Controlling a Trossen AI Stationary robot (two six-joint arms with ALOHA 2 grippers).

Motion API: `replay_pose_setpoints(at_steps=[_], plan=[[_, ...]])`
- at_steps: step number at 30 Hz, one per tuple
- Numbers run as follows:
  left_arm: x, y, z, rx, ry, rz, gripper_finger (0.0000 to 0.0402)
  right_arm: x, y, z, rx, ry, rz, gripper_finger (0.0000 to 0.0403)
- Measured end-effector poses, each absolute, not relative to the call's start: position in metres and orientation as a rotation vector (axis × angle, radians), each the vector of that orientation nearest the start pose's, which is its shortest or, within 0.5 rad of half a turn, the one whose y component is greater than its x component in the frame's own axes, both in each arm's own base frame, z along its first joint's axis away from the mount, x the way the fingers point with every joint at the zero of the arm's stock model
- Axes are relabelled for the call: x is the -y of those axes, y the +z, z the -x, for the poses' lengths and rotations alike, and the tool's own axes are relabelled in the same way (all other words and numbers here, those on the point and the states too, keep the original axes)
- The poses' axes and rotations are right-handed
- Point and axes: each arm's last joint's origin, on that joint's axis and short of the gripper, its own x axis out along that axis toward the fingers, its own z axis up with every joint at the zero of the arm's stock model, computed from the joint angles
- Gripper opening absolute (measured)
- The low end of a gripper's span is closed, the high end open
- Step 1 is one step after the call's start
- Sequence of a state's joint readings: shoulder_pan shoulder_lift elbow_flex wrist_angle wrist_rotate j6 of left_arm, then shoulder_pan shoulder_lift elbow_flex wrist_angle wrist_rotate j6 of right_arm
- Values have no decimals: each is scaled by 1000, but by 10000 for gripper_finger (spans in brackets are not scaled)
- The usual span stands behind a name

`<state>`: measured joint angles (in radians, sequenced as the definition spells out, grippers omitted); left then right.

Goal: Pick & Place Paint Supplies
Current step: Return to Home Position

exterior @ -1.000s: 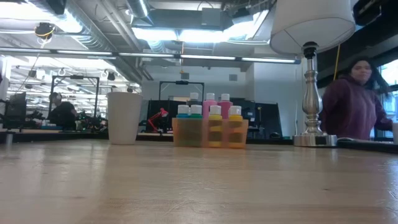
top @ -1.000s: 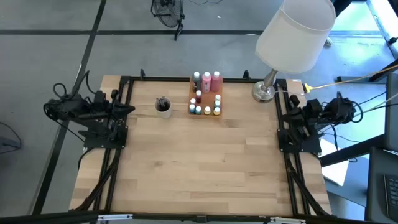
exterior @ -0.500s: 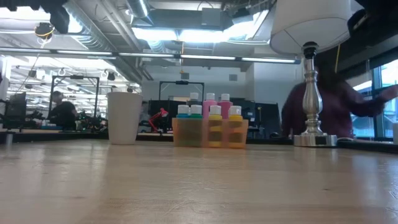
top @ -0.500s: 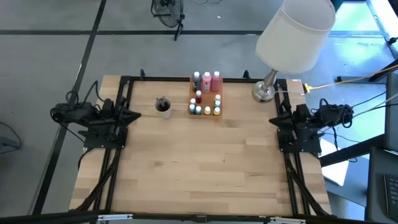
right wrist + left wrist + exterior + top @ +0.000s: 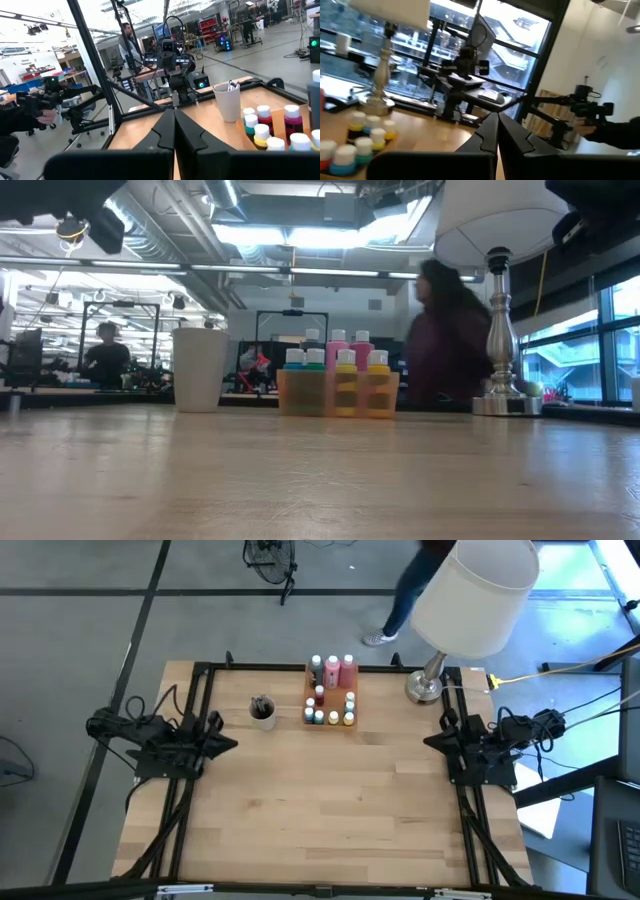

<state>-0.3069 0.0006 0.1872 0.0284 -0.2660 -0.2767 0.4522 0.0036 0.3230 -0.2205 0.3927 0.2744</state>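
The left claw (image 5: 229, 744) hangs well above the left side of the tabletop (image 5: 320, 805), its two dark fingers (image 5: 487, 131) pressed together on nothing. The right claw (image 5: 431, 741) mirrors it at the right side, pointing inward, its fingers (image 5: 165, 127) likewise closed and empty. The two are well apart, with bare, pale wood planks between them.

All the paint supplies stand beyond both claws, toward the far edge and roughly midway between them. The translucent orange tray (image 5: 306, 690) holds the squeeze bottles (image 5: 333, 670) in its far end and the white-capped paint pots (image 5: 333, 717) in its near end. From table height the pink bottles (image 5: 349, 346) rise behind the pots (image 5: 347, 359), and yellow shows through the tray wall (image 5: 300, 395). On the left claw's side of the tray, just beside it but not touching, stands a white cup (image 5: 262, 712) with thin dark paintbrushes (image 5: 262, 702) upright in it.

Closer to the right claw, at the far corner, a lamp (image 5: 423, 688) with a silver stem (image 5: 497, 320) and a wide white shade (image 5: 475, 585) stands on the tabletop. A black frame (image 5: 190, 710) runs round the surface.

Behind the tabletop, a blurred person (image 5: 445, 345) in a dark purple top is just beside the lamp. Farther back is an open workshop with strip lights, ceiling pipes, windows on the lamp's side and another person (image 5: 105, 358) at a bench.
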Motion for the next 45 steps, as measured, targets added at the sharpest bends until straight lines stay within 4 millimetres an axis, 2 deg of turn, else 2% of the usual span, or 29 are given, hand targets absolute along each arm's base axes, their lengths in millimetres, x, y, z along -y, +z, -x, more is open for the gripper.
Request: replay_pose_setpoints(at_steps=[8, 19, 35, 39, 45], plan=[[21, 202, -88, 212, -109, 348, 1, -22, 232, -70, 73, 72, -333, 0], [24, 185, -92, 182, -155, 356, 2, -23, 218, -75, 48, 38, -332, 0], [24, 182, -92, 152, -149, 324, 2, -23, 181, -89, 33, -42, -323, 0], [24, 182, -92, 149, -148, 325, 2, -24, 174, -93, 74, -7, -315, 0], [23, 181, -93, 141, -139, 324, 1, -20, 172, -94, 66, -20, -281, 0]])
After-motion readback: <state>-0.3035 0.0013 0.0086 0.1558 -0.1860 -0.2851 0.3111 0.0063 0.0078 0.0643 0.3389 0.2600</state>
